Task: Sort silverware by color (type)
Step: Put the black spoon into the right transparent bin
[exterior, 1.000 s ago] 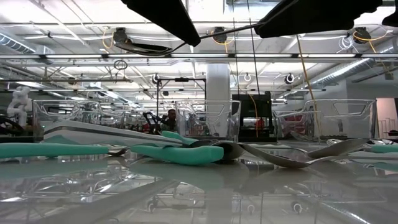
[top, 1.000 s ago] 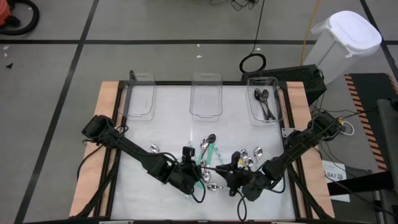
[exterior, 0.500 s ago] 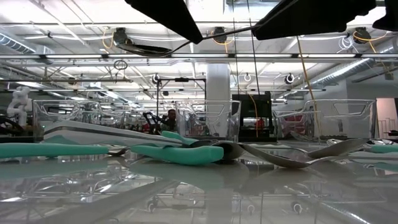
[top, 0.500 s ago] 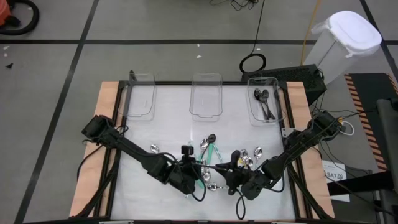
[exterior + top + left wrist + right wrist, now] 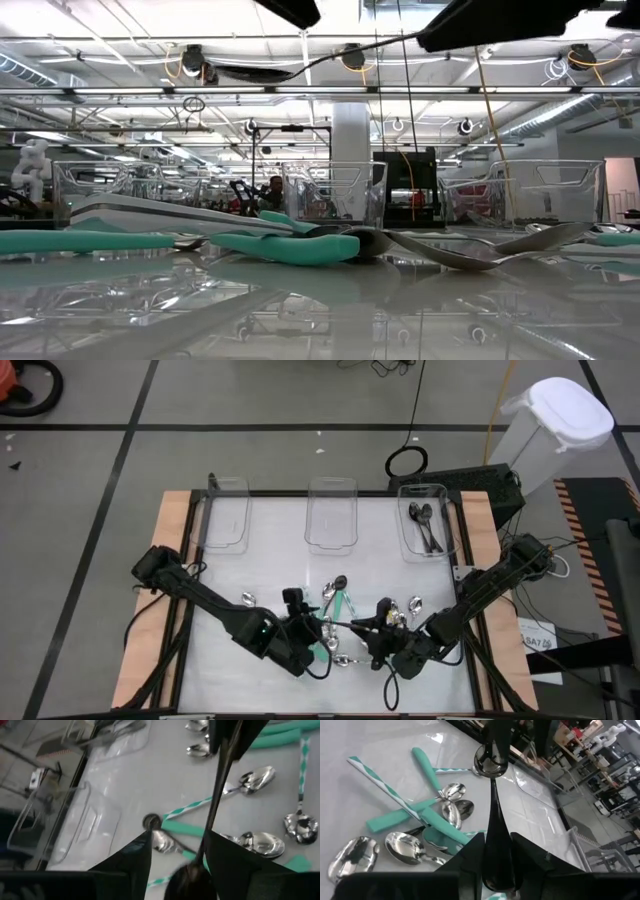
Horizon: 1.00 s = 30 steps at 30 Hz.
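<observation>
Hovering over the near middle of the counter (image 5: 240, 670), the left end effector (image 5: 300, 622) has its fingers apart, while the right end effector (image 5: 372, 632) clamps a dark spoon (image 5: 492, 805) by the handle. Below them lies the spoon pile (image 5: 345, 622). Farther back, dark spoons (image 5: 425, 525) lie in the right bin (image 5: 448, 510).

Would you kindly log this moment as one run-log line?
left hand: open, empty | right hand: shut on dark spoon
</observation>
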Available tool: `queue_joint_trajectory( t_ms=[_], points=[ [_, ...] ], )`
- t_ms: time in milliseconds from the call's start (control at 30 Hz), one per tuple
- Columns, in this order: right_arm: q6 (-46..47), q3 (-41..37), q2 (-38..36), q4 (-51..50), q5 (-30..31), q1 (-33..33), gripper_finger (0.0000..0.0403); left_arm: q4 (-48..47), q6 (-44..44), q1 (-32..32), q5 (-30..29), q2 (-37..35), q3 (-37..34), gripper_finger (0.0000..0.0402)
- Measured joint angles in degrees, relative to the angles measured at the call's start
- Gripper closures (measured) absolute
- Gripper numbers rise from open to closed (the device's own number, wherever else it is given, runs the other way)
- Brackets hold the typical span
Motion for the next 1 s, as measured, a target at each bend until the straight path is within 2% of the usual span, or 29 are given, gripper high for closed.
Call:
queue_joint_trajectory(
  t_ms=[167,367,700,1000],
  points=[
    [3.64,0.00,-4.91,-7.93,1.62,-0.26,0.0329,-4.25,-2.76,-2.27,-2.69,0.00,1.60,0.0220],
    [14.29,0.00,-11.75,-21.39,4.08,-1.68,0.0330,-6.43,-4.15,-4.05,-8.18,0.02,1.52,0.0220],
    [36.42,0.00,-20.50,-44.31,9.52,-5.89,0.0329,-6.94,-4.41,-4.31,-8.81,0.02,1.51,0.0220],
    [53.02,0.00,-23.72,-60.38,11.89,-9.97,0.0329,-7.11,-4.89,-4.33,-8.81,0.02,1.49,0.0220]
  ],
)
